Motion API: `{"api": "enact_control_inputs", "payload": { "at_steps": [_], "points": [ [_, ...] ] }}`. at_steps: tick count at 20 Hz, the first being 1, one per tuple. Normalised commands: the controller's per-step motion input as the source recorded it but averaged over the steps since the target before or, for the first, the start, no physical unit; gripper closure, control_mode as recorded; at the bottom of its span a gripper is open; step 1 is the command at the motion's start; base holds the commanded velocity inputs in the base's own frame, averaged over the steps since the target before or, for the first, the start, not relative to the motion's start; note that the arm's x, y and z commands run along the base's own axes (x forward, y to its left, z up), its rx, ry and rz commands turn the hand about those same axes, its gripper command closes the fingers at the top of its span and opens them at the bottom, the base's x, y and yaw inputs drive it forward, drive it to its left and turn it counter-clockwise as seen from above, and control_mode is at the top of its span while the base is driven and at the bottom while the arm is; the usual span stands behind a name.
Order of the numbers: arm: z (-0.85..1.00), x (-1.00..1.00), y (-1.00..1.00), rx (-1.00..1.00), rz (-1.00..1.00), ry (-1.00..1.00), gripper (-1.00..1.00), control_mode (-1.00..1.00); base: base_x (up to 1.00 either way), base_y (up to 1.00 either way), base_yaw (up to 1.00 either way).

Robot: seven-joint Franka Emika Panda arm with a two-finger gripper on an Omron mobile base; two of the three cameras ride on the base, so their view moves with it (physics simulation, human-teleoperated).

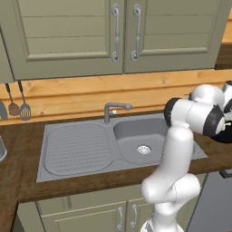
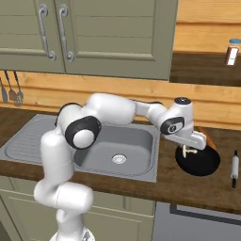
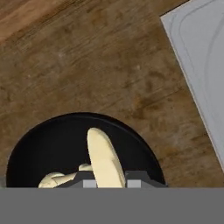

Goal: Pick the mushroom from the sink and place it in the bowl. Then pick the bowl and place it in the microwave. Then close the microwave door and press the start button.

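- The mushroom (image 2: 190,151) is being held in the gripper (image 2: 189,151) right over the black bowl (image 2: 203,165), which is sitting on the wooden counter (image 2: 188,188) just beside the sink's (image 2: 141,172) right edge.
- In the hand view the jaws are being kept narrow around the mushroom's (image 3: 104,159) pale cap, with the bowl's (image 3: 52,144) dark inside directly below, so it's looking gripped, not dropped.
- The sink basin (image 1: 136,136) is being shown with nothing but the drain (image 1: 143,149) in it, so the pick-up part is being counted as done.
- The drop into the bowl is being judged as just about to happen; whether the mushroom is touching the bowl floor can't be told from here.
- Everything after that is being left for later: bowl lifted, bowl put into the microwave, door shut, start button pressed.
- A rolling pin (image 2: 234,168) is lying near the counter's right end, well apart from the bowl, so it isn't being considered a problem.
- Roughly the first quarter of the job is being wrapped up at this point, as a guess.
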Motion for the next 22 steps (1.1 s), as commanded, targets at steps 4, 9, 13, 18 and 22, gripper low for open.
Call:
{"api": "enact_control_inputs", "payload": {
  "at_steps": [4, 9, 13, 18, 22],
  "points": [
    [-0.24, 0.45, -0.65, 0.01, 0.0, 0.0, 1.0, -1.0, 0.0, 0.0, 0.0],
    [-0.43, 0.28, -0.49, 0.01, 0.02, 0.06, -1.0, -1.0, 0.0, 0.0, 0.0],
    [0.04, 0.11, -0.38, 0.04, 0.02, 0.0, -1.0, -1.0, 0.0, 0.0, 0.0],
    [0.18, -0.32, 0.24, 0.04, 0.03, 0.0, -1.0, -1.0, 0.0, 0.0, 0.0],
    [0.01, -0.4, 0.81, -0.04, 0.01, -0.02, -1.0, -1.0, 0.0, 0.0, 0.0]
  ]
}}
